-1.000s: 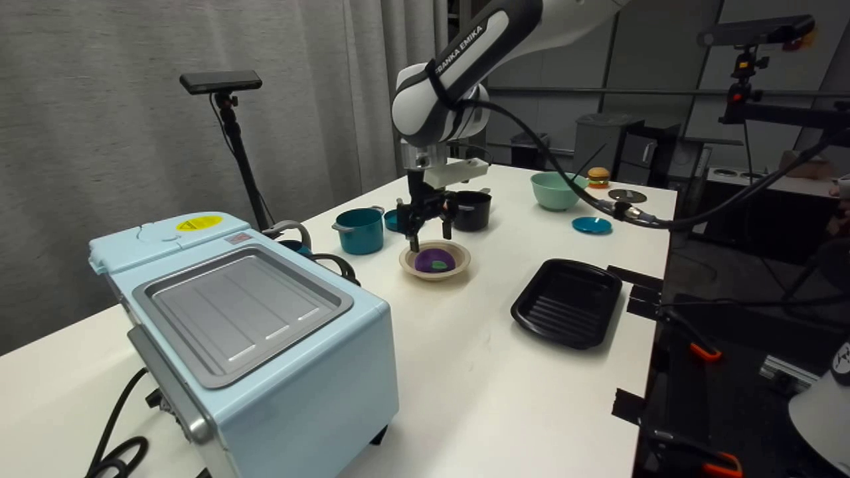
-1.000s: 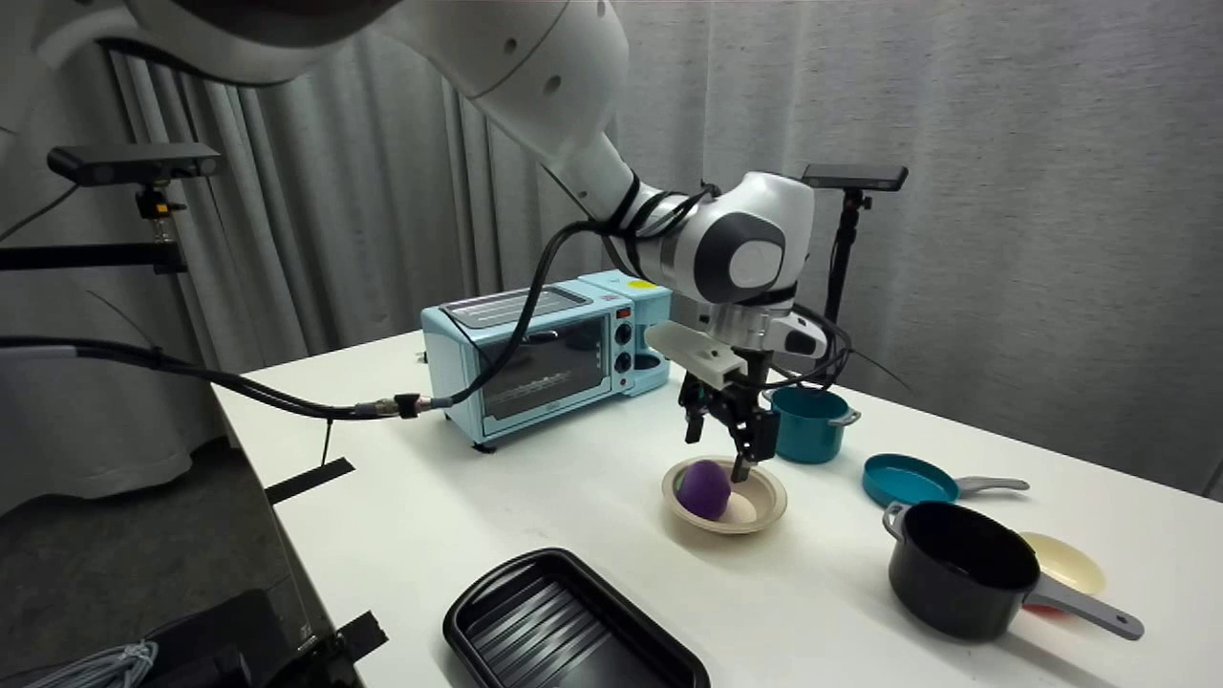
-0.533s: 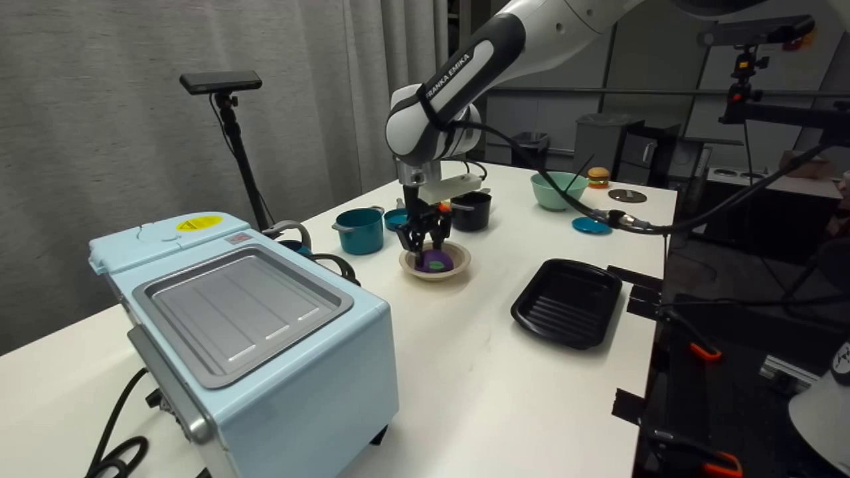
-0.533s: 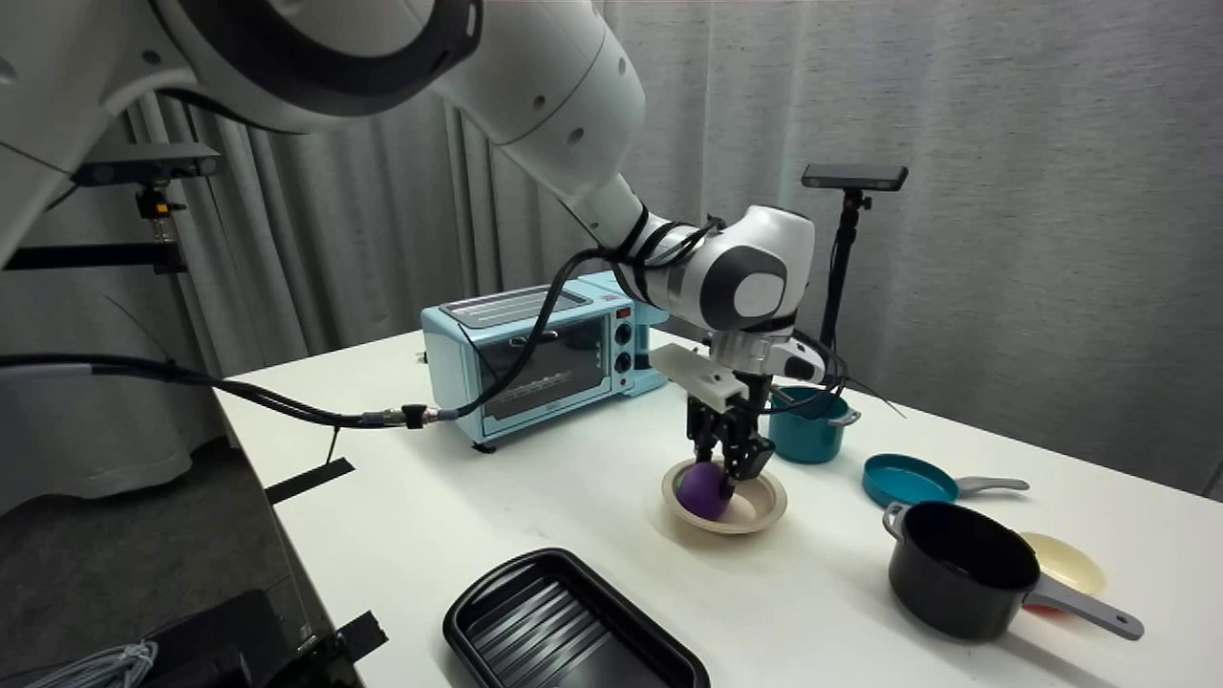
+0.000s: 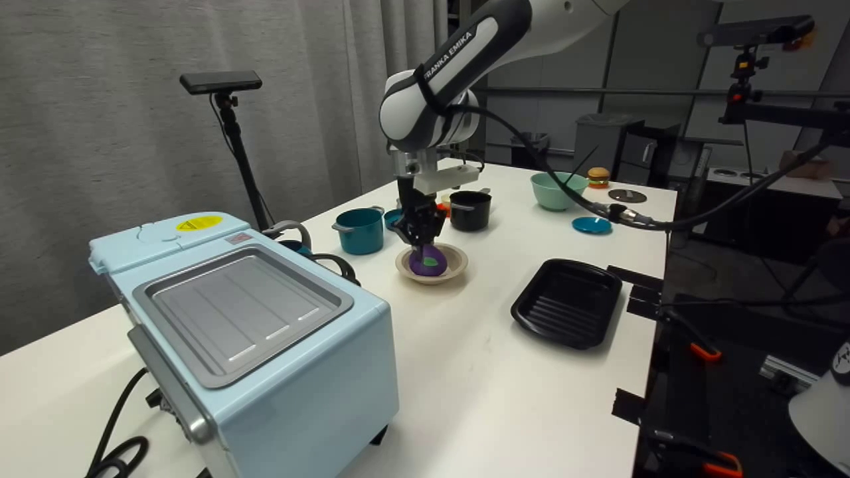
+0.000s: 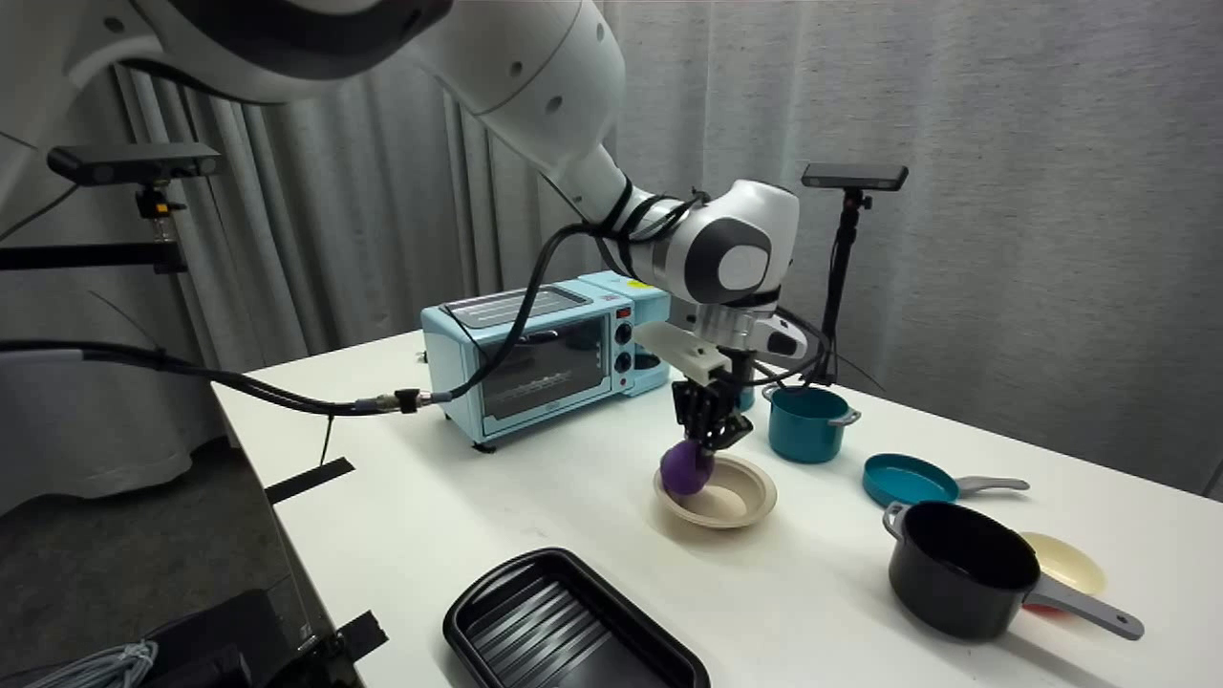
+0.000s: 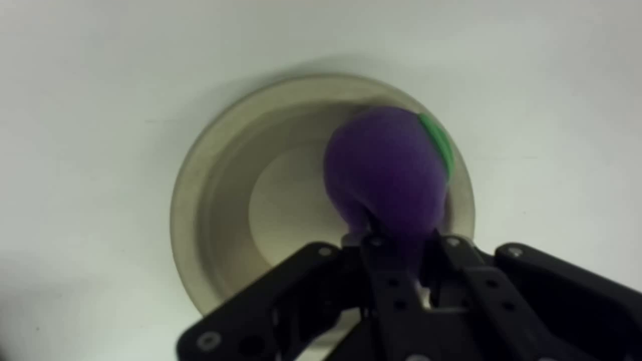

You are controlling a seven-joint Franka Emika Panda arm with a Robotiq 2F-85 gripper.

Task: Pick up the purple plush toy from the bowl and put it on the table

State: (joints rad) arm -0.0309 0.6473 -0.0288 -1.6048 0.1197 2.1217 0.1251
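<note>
My gripper (image 7: 409, 243) is shut on the purple plush toy (image 7: 388, 165), which bulges out beyond the fingers and shows a green patch on one side. Beneath it the cream bowl (image 7: 213, 135) rests on the white table (image 7: 80, 150). In an exterior view the toy (image 6: 684, 468) hangs from the jaws at the rim of the bowl (image 6: 740, 511). Seen from elsewhere, the toy (image 5: 427, 261) overlaps the inside of the bowl (image 5: 458, 264). Whether it still touches the bowl I cannot tell. The fingertips are partly hidden by the toy.
A teal pot (image 6: 807, 428), a teal pan (image 6: 903, 478) and a black pot (image 6: 955, 578) stand near the bowl. On another side lies a black tray (image 5: 571, 302). The light blue oven (image 5: 312, 358) takes up one end of the table.
The gripper came down open over the toy, shut on it and rose a little, lifting and tilting the toy. The bowl has shifted slightly toward the oven.
</note>
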